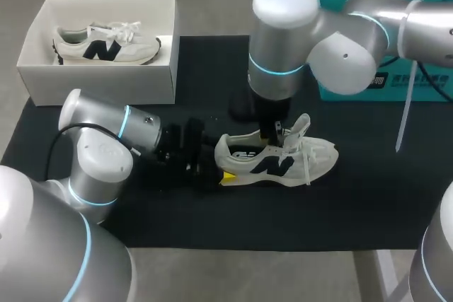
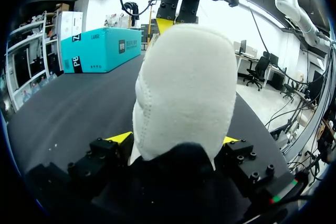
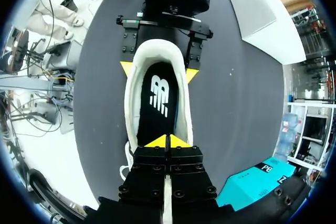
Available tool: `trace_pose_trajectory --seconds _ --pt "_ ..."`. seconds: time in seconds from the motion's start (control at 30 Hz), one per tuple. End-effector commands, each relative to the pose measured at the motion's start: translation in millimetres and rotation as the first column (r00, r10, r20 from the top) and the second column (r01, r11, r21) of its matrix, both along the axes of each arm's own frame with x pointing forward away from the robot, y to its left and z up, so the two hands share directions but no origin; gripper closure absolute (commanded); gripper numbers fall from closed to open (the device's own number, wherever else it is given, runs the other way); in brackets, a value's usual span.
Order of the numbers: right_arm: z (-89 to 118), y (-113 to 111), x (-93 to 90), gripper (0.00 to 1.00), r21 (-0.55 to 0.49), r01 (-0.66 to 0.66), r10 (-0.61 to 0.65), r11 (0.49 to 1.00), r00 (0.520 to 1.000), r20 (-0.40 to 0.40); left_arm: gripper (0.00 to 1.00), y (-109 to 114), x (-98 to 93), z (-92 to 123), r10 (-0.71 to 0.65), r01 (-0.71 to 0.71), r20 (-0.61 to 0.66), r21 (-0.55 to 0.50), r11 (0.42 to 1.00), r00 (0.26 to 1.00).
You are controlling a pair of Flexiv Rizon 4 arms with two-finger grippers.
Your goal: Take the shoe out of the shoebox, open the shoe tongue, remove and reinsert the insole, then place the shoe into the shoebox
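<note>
Shoe [image 1: 276,164] out, right of the shoebox [image 1: 99,79], tongue [image 1: 301,128] lifted; left jaws clamp its heel, right jaws pressed together above the insole [image 3: 160,98] (not yet out). Reinserting, reboxing remain.

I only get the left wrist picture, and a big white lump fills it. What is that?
Observer: It is the heel of a white shoe standing on its sole. The left gripper clamps it from both sides.
Operator: What's the other arm doing?
Observer: The right gripper, tips together, sits inside the shoe's opening over the black insole.
Operator: Any more shoes?
Observer: A second shoe lies in the white shoebox, far off on the left side.
</note>
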State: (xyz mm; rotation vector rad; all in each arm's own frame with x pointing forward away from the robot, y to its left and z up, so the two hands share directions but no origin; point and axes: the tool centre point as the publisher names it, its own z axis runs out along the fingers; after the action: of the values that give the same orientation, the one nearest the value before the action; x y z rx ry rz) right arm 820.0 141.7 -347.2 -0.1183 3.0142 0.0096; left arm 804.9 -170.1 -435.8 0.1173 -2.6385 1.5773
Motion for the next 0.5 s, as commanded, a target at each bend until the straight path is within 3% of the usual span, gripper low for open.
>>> trace_pose_trajectory --seconds 0.03,0.5 --pt "-16 8 5.8 1.0 -0.007 -0.018 0.017 1.0 0.999 -0.039 1.0 1 0.0 -1 0.001 -0.001 0.0 0.002 1.0 1.0" --pt "-45 -5 22.4 1.0 -0.02 -0.017 0.014 1.0 0.993 -0.119 1.0 1 0.0 -1 0.001 -0.001 0.0 0.002 1.0 1.0"
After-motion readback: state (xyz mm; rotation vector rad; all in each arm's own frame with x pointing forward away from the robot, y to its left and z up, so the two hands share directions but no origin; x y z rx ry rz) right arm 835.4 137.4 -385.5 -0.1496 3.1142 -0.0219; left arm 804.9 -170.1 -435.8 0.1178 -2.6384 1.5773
